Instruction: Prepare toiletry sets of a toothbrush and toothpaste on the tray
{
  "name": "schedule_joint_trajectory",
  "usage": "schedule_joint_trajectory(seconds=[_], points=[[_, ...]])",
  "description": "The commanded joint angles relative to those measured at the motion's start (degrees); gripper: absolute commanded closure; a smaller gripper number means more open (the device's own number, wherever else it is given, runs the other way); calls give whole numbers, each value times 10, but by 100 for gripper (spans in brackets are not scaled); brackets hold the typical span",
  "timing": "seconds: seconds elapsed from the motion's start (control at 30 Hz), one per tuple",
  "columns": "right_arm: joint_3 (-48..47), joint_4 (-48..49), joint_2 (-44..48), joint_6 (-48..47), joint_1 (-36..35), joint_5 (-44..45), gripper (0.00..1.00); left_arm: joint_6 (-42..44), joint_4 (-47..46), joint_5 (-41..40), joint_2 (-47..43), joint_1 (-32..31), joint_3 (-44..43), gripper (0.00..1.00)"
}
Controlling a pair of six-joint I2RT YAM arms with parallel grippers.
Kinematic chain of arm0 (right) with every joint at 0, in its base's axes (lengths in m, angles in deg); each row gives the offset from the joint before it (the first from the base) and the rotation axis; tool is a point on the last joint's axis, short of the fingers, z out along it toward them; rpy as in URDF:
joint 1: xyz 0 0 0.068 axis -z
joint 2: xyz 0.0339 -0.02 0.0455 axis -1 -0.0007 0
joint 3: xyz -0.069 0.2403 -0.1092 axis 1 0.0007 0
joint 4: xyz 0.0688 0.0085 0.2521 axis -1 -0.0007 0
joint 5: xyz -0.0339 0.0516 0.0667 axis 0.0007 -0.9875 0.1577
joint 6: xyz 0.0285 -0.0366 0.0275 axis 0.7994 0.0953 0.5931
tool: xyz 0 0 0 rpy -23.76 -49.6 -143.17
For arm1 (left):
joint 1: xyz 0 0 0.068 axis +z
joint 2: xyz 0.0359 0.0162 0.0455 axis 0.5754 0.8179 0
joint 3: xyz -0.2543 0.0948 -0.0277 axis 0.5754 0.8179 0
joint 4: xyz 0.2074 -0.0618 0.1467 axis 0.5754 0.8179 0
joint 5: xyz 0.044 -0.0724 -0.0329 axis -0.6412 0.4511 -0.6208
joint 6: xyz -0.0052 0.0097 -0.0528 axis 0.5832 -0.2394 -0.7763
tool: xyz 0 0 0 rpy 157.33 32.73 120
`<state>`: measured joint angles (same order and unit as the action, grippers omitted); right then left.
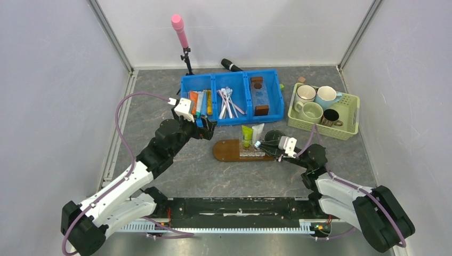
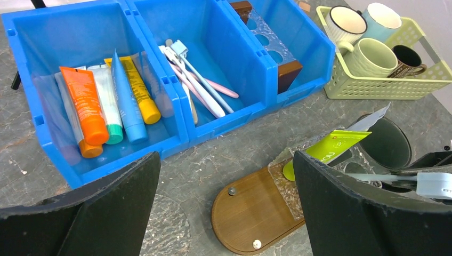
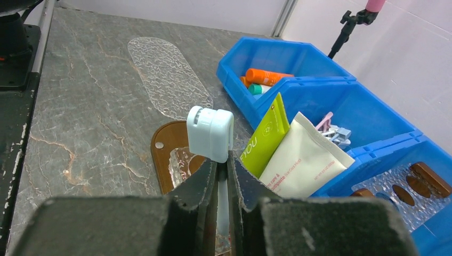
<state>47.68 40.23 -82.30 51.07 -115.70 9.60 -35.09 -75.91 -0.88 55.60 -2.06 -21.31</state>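
Observation:
The dark wooden tray point(image 1: 226, 151) point(image 2: 256, 213) point(image 3: 160, 154) lies in front of the blue bin, with a clear textured holder point(image 2: 285, 186) on it. A green toothpaste point(image 1: 247, 134) point(image 2: 330, 146) point(image 3: 265, 136) and a white toothpaste point(image 1: 258, 131) point(image 3: 304, 160) stand in the holder. My right gripper point(image 1: 265, 145) point(image 3: 223, 160) is shut on the light blue toothbrush point(image 3: 210, 133), whose capped head sticks up over the tray beside the tubes. My left gripper point(image 1: 205, 128) point(image 2: 226, 202) hangs open and empty above the tray's left end.
The blue bin point(image 1: 216, 80) point(image 2: 181, 133) holds several tubes point(image 2: 85, 106), several toothbrushes point(image 2: 197, 80) and a wood-ended clear holder point(image 1: 259, 96). A pale green basket point(image 1: 346, 128) of mugs stands to the right. A pink microphone point(image 1: 179, 29) on a stand is behind. A clear oval sheet point(image 3: 168, 80) lies on the table.

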Motion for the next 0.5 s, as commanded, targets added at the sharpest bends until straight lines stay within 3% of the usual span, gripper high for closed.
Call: schedule_joint_trajectory(seconds=[0.0,0.47], points=[[10,77,-8,16,3,5,86,13,-22,-3,0,2,0,0],[33,133,-30,33,6,10,84,15,-20,-1,-10,2,1,0]])
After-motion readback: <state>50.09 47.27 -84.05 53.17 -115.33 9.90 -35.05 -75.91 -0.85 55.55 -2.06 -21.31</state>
